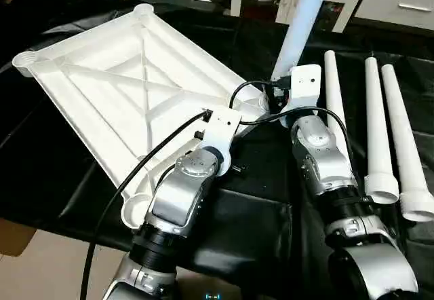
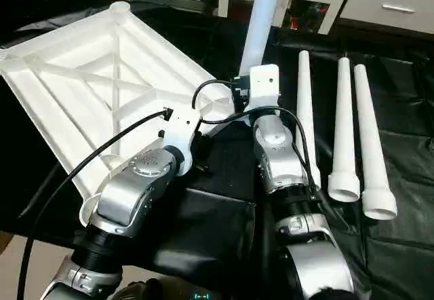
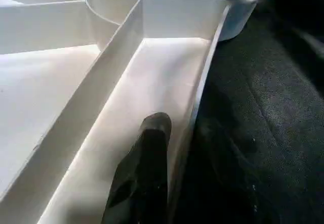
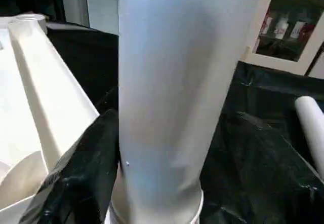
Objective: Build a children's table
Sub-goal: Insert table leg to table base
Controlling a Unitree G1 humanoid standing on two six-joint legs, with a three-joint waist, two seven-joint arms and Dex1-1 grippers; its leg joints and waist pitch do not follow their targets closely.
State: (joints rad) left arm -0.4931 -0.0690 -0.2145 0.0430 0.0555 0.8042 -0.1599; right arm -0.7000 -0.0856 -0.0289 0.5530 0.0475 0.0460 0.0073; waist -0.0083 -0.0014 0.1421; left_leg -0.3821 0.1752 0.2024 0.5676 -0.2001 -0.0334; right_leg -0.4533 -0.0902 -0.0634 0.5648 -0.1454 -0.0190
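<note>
Forearms: two silver forearms fill the near foreground, the left arm (image 1: 178, 198) reaching up onto the tabletop, the right arm (image 1: 324, 157) reaching toward the upright leg.
Tabletop: white tabletop (image 1: 115, 89) lies upside down on the left part of the black-draped bench (image 1: 41, 171), X-ribs up, round sockets at its corners; its near corner socket (image 1: 135, 212) hangs at the bench's front edge.
Left gripper: left gripper (image 3: 167, 133) sits at the tabletop's right-hand rim; in the wrist view one black finger (image 3: 144, 168) lies inside the channel against the rim wall, the jaws narrow and closed on that rim.
Cable: black cable (image 1: 129, 178) runs from the left wrist down past the bench edge.
Upright leg: a white leg (image 1: 302, 15) stands tilted in the tabletop's right corner socket, its base seated in the socket ring (image 4: 152, 211).
Right gripper: right gripper (image 1: 278, 86) is at the leg's foot; one dark finger (image 4: 86, 168) stands just beside the tube, and whether the jaws grip it cannot be told.
Spare legs: three legs (image 1: 376, 123) lie side by side on the bench at the right, flared ends toward the robot.
</note>
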